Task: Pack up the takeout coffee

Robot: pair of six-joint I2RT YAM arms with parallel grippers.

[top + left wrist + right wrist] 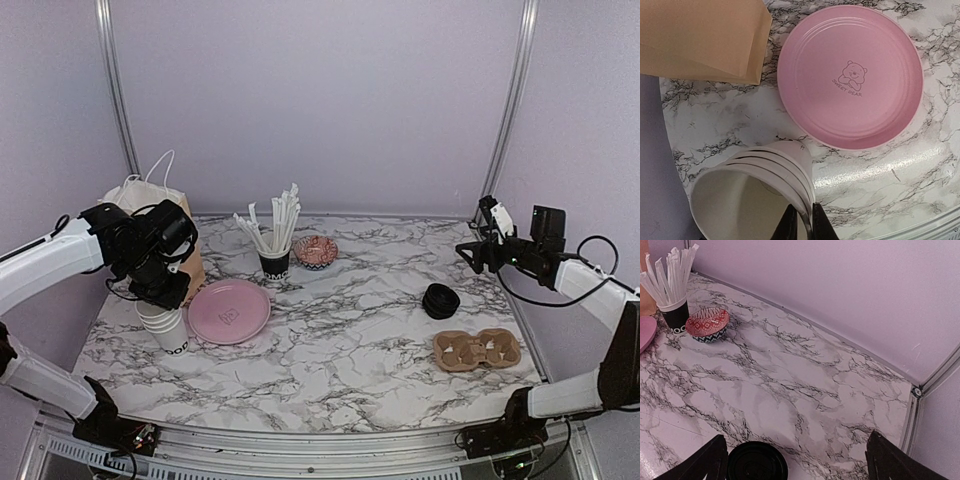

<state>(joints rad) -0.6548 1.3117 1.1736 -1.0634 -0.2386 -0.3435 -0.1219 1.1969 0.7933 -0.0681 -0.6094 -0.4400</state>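
Left gripper [806, 225] comes first: its two dark fingers [790, 226] stand close together, pinched on the rim wall of the stack of white cups [745, 200]. That stack stands upright at the left of the bench [350, 350], just beside the pink plate, with black lettering low on its bottom cup.

A finished takeout coffee, cup with lid on, I cannot make out in any view. What shows is lidless cups on the left and lids far off on the right.

By size: the marbled bench carries everything. The brown paper bag [700, 40] stands at the back left, partly hidden by the left arm. The pink plate [229, 311] lies flat next to it, a bear drawing at its centre. The brown pulp cup carrier [477, 349] sits near the front right with two wells. The black cup of straws [274, 263] stands at the back, and the small patterned bowl [315, 250] is just beside it. The black lids [440, 300] lie behind the carrier.

The right gripper [470, 255] hangs above the back right, jaws spread wide; in its wrist view the lids show between the fingers.
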